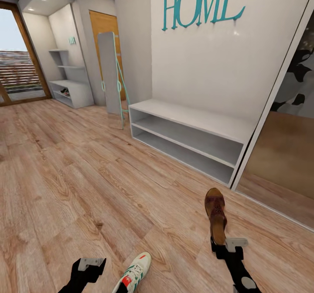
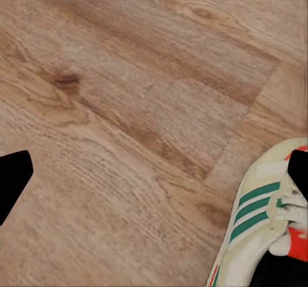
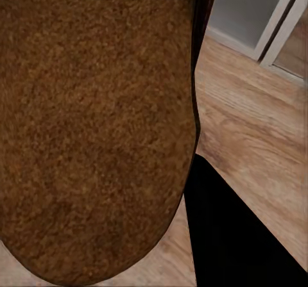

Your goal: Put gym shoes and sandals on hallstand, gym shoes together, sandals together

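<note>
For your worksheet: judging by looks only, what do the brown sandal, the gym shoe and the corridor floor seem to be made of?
Sandal: probably leather or suede, matte; its brown surface looks finely grained up close.
Gym shoe: seemingly smooth white leather or synthetic with green stripes and laces.
Corridor floor: wood-look planks, possibly laminate, with visible grain, knots and plank seams, slight sheen.

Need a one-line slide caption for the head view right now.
Right claw holds a brown sandal near the low grey bench; gym shoe on floor.
</note>
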Controlling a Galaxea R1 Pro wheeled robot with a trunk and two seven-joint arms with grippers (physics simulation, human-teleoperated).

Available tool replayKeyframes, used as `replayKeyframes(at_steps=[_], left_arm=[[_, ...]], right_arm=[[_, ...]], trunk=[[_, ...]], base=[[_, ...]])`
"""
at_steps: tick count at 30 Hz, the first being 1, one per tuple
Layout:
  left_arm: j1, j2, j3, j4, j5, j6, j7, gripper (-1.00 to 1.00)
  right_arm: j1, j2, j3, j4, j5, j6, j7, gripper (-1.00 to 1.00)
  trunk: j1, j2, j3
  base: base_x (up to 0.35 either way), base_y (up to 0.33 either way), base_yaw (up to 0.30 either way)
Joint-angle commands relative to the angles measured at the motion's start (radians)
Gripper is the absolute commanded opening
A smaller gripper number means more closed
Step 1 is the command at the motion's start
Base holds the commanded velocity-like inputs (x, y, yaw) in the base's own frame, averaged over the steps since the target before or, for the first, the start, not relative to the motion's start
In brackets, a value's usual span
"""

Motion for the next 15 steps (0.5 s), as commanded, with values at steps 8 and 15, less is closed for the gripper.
replayKeyframes(at_steps=[8, 15], left_arm=[[-0.102, 0.001, 0.007, 0.001, -0.118, 0.155, -0.038, 1.00], [-0.150, -0.007, -0.001, 0.007, -0.219, 0.216, -0.114, 1.00]], right_arm=[[0.001, 0.003, 0.001, -0.261, 0.001, 0.245, 0.006, -1.00], [0.001, -0.001, 0.000, -0.360, 0.005, 0.294, 0.129, -1.00]], trunk=[[0.000, 0.000, -0.001], [0.000, 0.000, -0.001]], base=[[0.000, 0.000, 0.000], [0.000, 0.000, 0.000]])
